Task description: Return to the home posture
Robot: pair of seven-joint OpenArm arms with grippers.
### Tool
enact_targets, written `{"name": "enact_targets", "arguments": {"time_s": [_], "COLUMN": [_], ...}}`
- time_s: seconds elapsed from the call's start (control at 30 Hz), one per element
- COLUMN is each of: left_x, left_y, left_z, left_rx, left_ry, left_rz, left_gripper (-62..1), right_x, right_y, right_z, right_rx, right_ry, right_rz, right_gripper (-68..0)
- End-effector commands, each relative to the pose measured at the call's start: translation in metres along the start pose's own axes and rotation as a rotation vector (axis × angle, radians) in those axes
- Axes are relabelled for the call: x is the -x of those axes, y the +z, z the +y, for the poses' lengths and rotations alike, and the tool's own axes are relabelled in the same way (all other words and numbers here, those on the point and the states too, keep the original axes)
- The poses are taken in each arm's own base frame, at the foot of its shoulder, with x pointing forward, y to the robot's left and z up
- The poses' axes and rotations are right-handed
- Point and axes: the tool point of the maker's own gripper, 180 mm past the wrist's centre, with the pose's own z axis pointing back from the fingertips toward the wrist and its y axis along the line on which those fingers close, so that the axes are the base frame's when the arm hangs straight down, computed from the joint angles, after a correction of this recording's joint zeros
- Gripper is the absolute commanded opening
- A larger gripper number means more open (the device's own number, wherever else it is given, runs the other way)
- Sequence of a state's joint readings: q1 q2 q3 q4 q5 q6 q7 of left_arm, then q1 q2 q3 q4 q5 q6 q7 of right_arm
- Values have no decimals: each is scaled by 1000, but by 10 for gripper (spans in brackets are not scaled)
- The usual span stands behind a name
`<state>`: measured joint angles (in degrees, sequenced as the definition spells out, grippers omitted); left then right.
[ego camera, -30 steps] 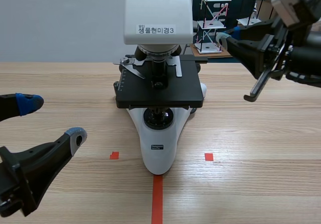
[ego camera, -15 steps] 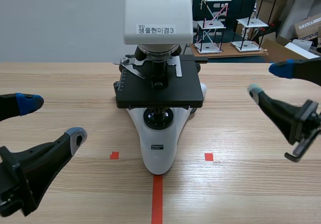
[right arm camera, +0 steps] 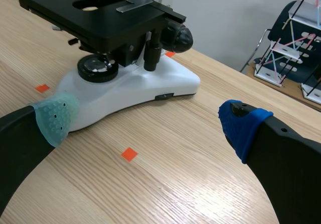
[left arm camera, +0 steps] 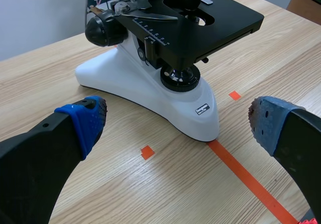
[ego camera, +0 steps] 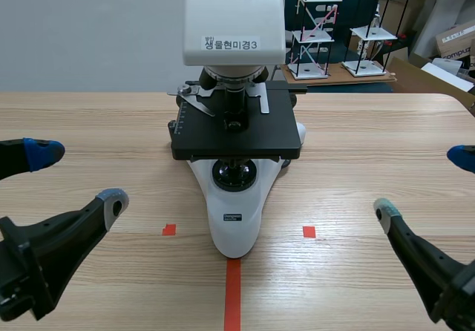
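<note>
Dropping from where it hung a second ago, high at the far right beside the top of the microscope (ego camera: pixel 236 145), the right claw (ego camera: pixel 423 185) now sits low over the near right of the desk (ego camera: pixel 371 145), and its two fingers are spread wide with nothing between them. It passed the level of the black stage half a second back and has gone lower and nearer since. The left claw (ego camera: pixel 78 177) has not budged in that time: it hangs low at the near left, fingers wide apart too and holding nothing (one blue pad (ego camera: pixel 41 153), one grey pad (ego camera: pixel 113 200)). The microscope stands upright in the middle of the desk, between the two claws and a little farther back than both, touched by neither. Its white foot points toward the robot and ends right at the far end of the red tape line (ego camera: pixel 233 294), with a small red square (ego camera: pixel 169 229) on either side. From each wrist the microscope lies ahead of that claw, off toward the inner side, well apart from the pads. Behind the desk are small white tiered racks (ego camera: pixel 319 27) and a cardboard box (ego camera: pixel 454 41); I cannot see what is inside it.
</note>
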<state>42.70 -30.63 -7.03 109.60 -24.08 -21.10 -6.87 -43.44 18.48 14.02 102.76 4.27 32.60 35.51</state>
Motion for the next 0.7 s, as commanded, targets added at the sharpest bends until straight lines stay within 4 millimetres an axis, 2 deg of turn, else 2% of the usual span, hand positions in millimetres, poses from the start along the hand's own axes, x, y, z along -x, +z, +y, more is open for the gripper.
{"name": "enact_targets", "arguments": {"time_s": [0.0, 0.23, 0.67], "left_x": [-6, -6, -6], "left_y": [0, 0, 0], "left_z": [-2, -2, -2], "left_rx": [5, 5, 5], "left_ry": [3, 3, 3], "left_rz": [-20, -19, -19], "left_gripper": [-15, -15, -15], "right_x": [-18, -30, -26], "right_y": [-2, -3, -4], "right_z": [2, 10, 10], "right_rx": [8, 13, 13], "right_ry": [-16, -32, -32], "right_rz": [-59, -79, -53], "right_gripper": [-62, -62, -62]}}
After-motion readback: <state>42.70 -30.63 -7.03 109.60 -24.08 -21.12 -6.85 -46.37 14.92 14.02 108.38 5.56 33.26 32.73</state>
